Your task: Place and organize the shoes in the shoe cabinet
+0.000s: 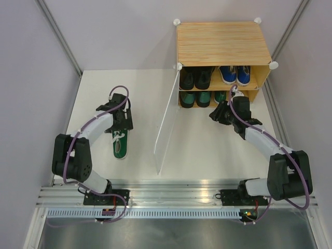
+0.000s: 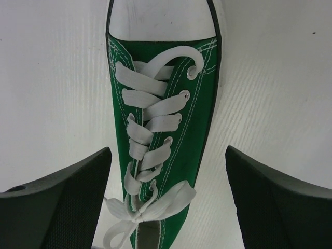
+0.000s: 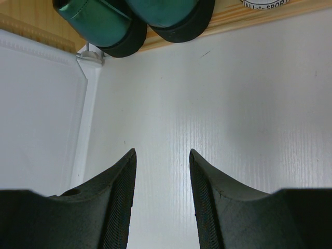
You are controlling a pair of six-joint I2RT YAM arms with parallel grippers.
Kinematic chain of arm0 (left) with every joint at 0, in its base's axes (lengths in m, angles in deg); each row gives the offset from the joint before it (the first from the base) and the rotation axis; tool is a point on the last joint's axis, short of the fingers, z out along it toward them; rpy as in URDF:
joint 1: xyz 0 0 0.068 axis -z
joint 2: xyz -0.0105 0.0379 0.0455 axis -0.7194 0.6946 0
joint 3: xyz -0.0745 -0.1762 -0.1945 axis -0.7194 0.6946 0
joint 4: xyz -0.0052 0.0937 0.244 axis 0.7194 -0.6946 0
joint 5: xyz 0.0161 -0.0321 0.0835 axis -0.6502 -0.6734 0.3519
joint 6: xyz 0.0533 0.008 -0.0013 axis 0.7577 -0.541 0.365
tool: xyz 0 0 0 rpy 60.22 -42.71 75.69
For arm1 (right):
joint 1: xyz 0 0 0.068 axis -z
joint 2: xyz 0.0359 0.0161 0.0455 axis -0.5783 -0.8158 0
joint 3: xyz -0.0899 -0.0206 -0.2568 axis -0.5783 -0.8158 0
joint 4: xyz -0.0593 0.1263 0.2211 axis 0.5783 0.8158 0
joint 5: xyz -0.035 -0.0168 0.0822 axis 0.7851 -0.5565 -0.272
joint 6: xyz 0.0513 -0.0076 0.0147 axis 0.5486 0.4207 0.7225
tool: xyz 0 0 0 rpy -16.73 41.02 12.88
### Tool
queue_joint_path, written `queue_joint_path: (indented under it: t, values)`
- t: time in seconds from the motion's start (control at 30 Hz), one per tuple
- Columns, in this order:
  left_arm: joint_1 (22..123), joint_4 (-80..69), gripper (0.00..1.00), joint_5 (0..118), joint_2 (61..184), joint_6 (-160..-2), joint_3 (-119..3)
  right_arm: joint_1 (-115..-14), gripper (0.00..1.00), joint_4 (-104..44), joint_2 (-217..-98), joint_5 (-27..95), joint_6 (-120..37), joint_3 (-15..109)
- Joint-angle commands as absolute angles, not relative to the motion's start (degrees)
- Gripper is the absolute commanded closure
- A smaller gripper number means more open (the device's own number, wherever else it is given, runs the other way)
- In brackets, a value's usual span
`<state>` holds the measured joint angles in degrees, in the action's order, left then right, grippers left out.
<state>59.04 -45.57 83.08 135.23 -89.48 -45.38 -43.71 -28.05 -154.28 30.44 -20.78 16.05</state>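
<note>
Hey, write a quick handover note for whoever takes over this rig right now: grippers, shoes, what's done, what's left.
Left gripper open, straddling the green sneaker on the table, not gripping it.
Right gripper open, empty, before the lower shelf.
Shoe cabinet, door open: black shoes, blue sneakers on top; dark green shoes below.
Left to do: shelve that sneaker.

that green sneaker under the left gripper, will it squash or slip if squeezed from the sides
Probably squashes a little: the green sneaker looks like soft canvas, so its sides may give under the left gripper. The loose laces will likely flop or snag. It sits sole-down on the table, so rolling or tipping seems unlikely.
</note>
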Motion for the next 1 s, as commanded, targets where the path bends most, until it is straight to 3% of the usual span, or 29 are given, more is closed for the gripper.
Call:
queue_joint_path:
  t: [0.0, 0.1, 0.13, 0.2, 0.23, 0.37, 0.4, 0.47, 0.77, 0.97]
  values:
    - [57.9, -47.0, 0.09, 80.6, 137.3, -91.4, -47.6, -43.4, 0.5, -30.4, -152.0, 29.5, -19.9, 15.7]
    - [57.2, -47.0, 0.23, 79.3, 138.4, -91.0, -47.7, -43.4, 0.5, -30.3, -151.1, 30.0, -20.0, 15.4]
    - [57.1, -47.0, 0.34, 78.7, 139.0, -91.0, -47.7, -43.5, 0.5, -30.3, -150.8, 30.1, -20.1, 15.3]
    - [57.0, -47.0, 0.43, 77.7, 139.6, -90.3, -47.9, -43.5, 0.5, -30.3, -150.1, 30.7, -20.1, 15.1]
    - [56.9, -47.3, 0.53, 77.9, 139.7, -90.2, -48.1, -43.5, 0.5, -30.4, -149.8, 30.9, -20.1, 15.0]
    - [56.3, -47.4, 0.75, 77.4, 139.7, -89.8, -48.1, -43.4, 0.5, -30.3, -148.6, 31.7, -20.3, 14.8]
    - [56.3, -47.3, 0.86, 76.8, 139.7, -89.8, -48.2, -43.5, 0.5, -30.3, -148.4, 31.8, -20.5, 14.7]
    - [56.4, -47.4, 0.95, 76.3, 139.1, -89.7, -48.5, -43.5, 0.5, -30.4, -147.9, 31.9, -20.4, 14.6]
    - [56.3, -46.0, 0.98, 76.6, 125.3, -92.3, -50.3, -43.5, 0.5, -30.3, -144.1, 32.5, -19.5, 14.0]
    - [56.5, -45.8, 0.98, 73.9, 115.1, -93.6, -59.2, -43.4, 0.51, -30.2, -136.8, 33.1, -17.8, 12.8]
